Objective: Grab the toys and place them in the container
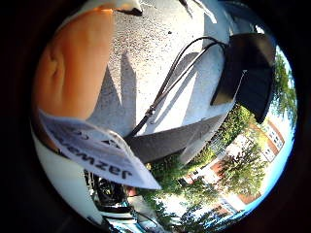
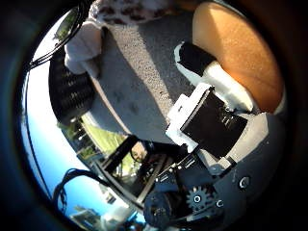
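Note:
In the right thumb side palm view a plush toy [image 2: 101, 24], white with a dark spotted patch, lies on a grey tabletop [image 2: 135, 77]. A smooth orange rounded thing [image 2: 241, 48] is in view there too; I cannot tell if it is the container. It also shows in the right little finger side palm view [image 1: 73, 63], close to the palm. My hand [image 2: 212, 106] is over the tabletop, with white and black fingers [image 2: 197, 63] reaching out fairly straight towards the orange thing. They are away from the toy and nothing is between them.
A white printed tag [image 1: 97, 146] hangs close to the palm. A flat black panel [image 1: 248, 68] stands on the tabletop. A dark ribbed thing [image 2: 67, 91] lies near the plush toy. Trees and buildings [image 1: 243, 160] are beyond the tabletop.

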### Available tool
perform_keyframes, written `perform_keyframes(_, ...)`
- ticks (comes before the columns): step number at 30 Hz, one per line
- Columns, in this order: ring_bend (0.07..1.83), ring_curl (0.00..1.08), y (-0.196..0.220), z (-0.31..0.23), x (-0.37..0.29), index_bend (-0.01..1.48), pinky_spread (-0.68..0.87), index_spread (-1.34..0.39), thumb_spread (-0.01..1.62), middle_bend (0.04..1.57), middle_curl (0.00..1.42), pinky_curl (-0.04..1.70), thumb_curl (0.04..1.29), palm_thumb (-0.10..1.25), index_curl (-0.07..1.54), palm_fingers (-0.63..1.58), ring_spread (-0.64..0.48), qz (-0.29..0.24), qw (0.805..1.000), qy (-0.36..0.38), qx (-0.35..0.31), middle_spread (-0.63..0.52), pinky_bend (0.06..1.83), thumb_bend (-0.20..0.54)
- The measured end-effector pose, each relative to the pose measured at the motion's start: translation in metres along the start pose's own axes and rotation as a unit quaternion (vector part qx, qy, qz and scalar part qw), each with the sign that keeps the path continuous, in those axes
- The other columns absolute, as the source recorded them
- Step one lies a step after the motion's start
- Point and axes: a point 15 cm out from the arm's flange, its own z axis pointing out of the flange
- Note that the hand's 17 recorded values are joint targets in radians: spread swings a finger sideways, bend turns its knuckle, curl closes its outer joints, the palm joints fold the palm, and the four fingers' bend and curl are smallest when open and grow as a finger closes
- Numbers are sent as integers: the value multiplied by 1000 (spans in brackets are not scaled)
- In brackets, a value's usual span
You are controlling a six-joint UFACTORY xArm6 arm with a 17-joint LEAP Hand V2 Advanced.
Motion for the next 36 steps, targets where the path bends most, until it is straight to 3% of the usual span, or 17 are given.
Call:
perform_keyframes(5, 1227, 705, 8, -35, 14, 277, 335, -508, 1090, 963, 775, 486, 420, 860, 192, 1070, -5, 9, 1000, 6, 22, -170, 1177, 17)
perform_keyframes(8, 1262, 741, 33, -47, 16, 395, 298, -604, 1095, 1011, 842, 559, 477, 964, 209, 1044, -42, 17, 1000, 1, 22, -193, 1278, 42)
perform_keyframes(15, 1319, 813, 79, -140, -8, 638, 223, -771, 1106, 1115, 962, 700, 577, 991, 296, 938, -94, -1, 999, 6, 40, -220, 1418, 3)
perform_keyframes(19, 1352, 833, 115, -190, -58, 707, 200, -819, 1116, 1151, 997, 746, 612, 993, 339, 893, -108, -48, 998, -35, 20, -222, 1452, -8)
perform_keyframes(25, 1411, 863, 149, -299, -167, 791, 173, -883, 1127, 1215, 1043, 816, 672, 993, 442, 823, -119, -148, 983, -76, 81, -222, 1513, -10)
perform_keyframes(29, 1438, 873, 155, -346, -226, 828, 161, -907, 1133, 1246, 1058, 847, 701, 998, 519, 792, -121, -204, 971, -54, 115, -220, 1537, -10)
perform_keyframes(36, 1492, 885, 153, -393, -360, 839, 145, -931, 1134, 1298, 1073, 890, 742, 987, 680, 733, -126, -276, 944, -90, 159, -208, 1575, -12)
